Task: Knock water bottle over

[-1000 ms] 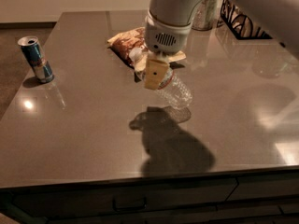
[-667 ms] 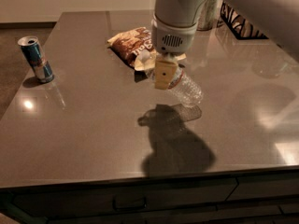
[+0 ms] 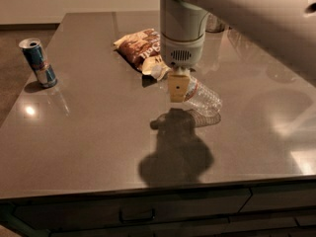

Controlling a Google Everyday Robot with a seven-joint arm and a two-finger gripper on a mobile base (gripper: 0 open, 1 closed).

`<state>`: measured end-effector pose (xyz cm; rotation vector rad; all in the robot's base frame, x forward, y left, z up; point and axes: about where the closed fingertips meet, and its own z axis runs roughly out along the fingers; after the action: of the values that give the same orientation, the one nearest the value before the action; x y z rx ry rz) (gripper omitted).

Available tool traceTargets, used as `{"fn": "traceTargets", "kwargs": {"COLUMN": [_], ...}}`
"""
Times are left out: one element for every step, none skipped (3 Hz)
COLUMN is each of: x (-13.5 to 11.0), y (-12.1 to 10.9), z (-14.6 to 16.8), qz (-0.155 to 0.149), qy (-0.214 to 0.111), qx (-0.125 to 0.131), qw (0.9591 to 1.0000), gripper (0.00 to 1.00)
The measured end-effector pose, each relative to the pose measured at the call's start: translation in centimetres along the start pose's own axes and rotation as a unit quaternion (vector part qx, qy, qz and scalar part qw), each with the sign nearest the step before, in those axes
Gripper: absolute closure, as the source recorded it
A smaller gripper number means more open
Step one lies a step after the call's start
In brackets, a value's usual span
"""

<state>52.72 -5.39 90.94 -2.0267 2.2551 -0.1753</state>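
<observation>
Bottom edge of frame: front of the cabinet, with a drawer handle (image 3: pixel 137 215) left of centre. Above it the grey glossy table (image 3: pixel 89 147) fills most of the view.

Centre, lower middle: a dark shadow (image 3: pixel 175 152) on the tabletop, directly under the arm.

Just above the shadow, right of centre: the water bottle (image 3: pixel 203 98) is held tilted in the gripper, its ribbed clear body low over the table. The base end points to the lower right. The neck end is hidden behind the gripper.

The gripper (image 3: pixel 177 87), a pale yellowish block, hangs straight down at frame centre and overlaps the bottle's upper-left end. Touching or just in front: touching. Open, closed or gripping: gripping.

Left edge, middle height: a blue-silver can (image 3: pixel 38 62) stands upright, well apart from the bottle.

Upper centre: a crumpled snack bag (image 3: pixel 139 46) lies flat, just left of and behind the gripper.

Top of frame: the white arm (image 3: pixel 182 28) comes down from the upper right.
</observation>
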Motion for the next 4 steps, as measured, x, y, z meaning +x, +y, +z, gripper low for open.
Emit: {"fn": "traceTargets", "kwargs": {"x": [0.2, 0.2, -0.2, -0.8], "y": [0.3, 0.9, 2.1, 2.9], "z": [0.7, 1.6, 2.8, 3.7], "qz": [-0.009, -0.018, -0.028, -0.035], "qy": [0.020, 0.032, 0.036, 0.032], "qx": [0.002, -0.004, -0.016, -0.027], "qw": [0.9997, 0.9993, 0.9988, 0.9985], "gripper": [0.84, 0.61, 0.30, 0.06]}}
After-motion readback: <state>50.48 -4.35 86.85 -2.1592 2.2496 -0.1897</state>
